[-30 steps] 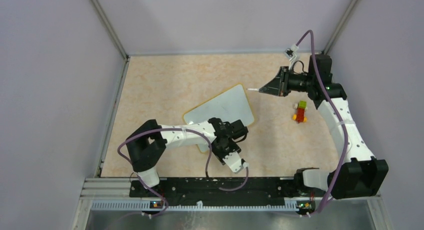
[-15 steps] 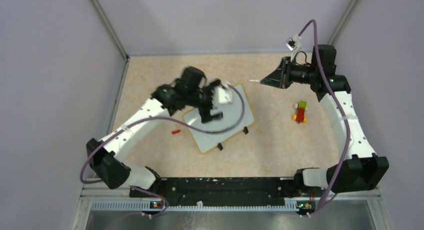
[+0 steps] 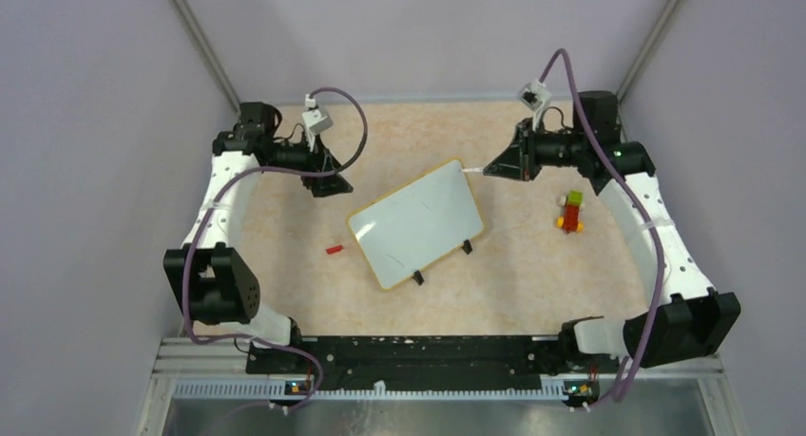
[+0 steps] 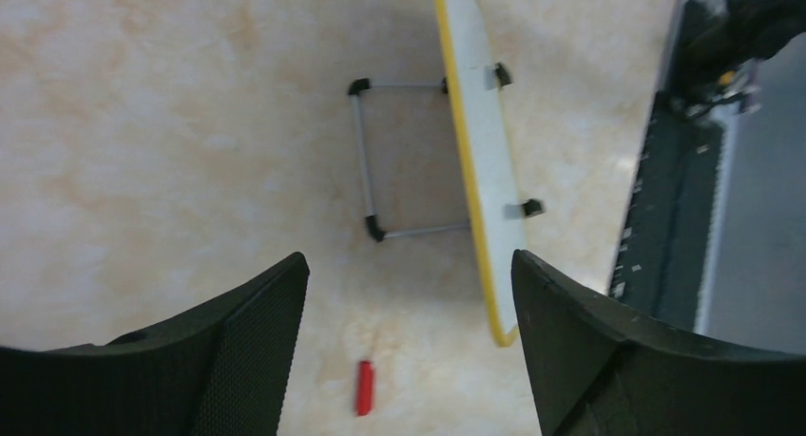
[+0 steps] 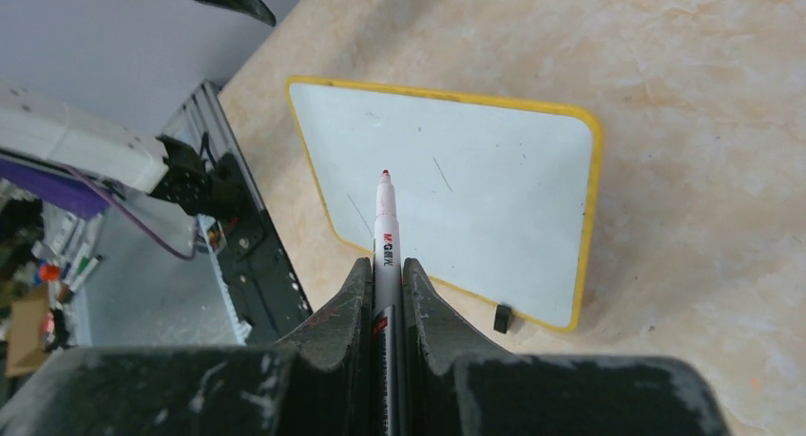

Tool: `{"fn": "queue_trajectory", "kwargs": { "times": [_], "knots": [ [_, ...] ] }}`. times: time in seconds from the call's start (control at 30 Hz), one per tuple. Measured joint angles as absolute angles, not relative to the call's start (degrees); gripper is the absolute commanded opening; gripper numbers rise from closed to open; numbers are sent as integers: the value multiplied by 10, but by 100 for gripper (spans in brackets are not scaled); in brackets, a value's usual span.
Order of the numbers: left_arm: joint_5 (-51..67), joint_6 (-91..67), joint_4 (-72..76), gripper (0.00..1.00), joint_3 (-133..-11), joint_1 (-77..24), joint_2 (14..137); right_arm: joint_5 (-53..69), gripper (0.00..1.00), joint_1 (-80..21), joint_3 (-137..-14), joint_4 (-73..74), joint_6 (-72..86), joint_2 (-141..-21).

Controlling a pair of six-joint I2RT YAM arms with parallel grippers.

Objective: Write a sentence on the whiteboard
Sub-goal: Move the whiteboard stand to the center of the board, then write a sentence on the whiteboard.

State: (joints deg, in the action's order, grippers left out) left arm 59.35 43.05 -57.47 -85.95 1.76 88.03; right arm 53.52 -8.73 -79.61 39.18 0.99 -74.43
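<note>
From above, we see the left arm stretched up the left side of the table (image 3: 532, 284). Its wrist is turned inward, and the left gripper (image 3: 330, 183) points toward the whiteboard (image 3: 418, 225), which lies ahead of it and well apart. The right arm rises along the right side and bends inward. The right gripper (image 3: 496, 166) carries a marker (image 3: 475, 170) whose tip is at the board's far right corner.

At the left wrist, the left gripper (image 4: 409, 259) is released, jaws spread wide over the table. The whiteboard (image 4: 480, 151) stands ahead and to the right, seen edge-on, propped on a wire stand (image 4: 364, 161). A red cap (image 4: 364, 387) lies below, between the fingers.

At the right wrist, the right gripper (image 5: 387, 270) is clenched on the marker (image 5: 386, 227). Its red tip lies over the whiteboard (image 5: 494, 189) just ahead, though we cannot tell whether it touches.
</note>
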Motion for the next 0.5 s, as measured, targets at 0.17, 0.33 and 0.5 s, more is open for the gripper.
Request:
{"fn": "queue_trajectory", "kwargs": {
  "times": [0.17,0.33,0.5],
  "knots": [
    [644,340,-534,75,-787,5,880,467,0,-185,-794,415,-50,-744],
    [652,281,-506,65,-765,-22,887,377,0,-283,-780,416,-90,-741],
    [650,251,-491,47,-764,-68,907,307,0,-358,-779,402,-121,-745]
  ]
}}
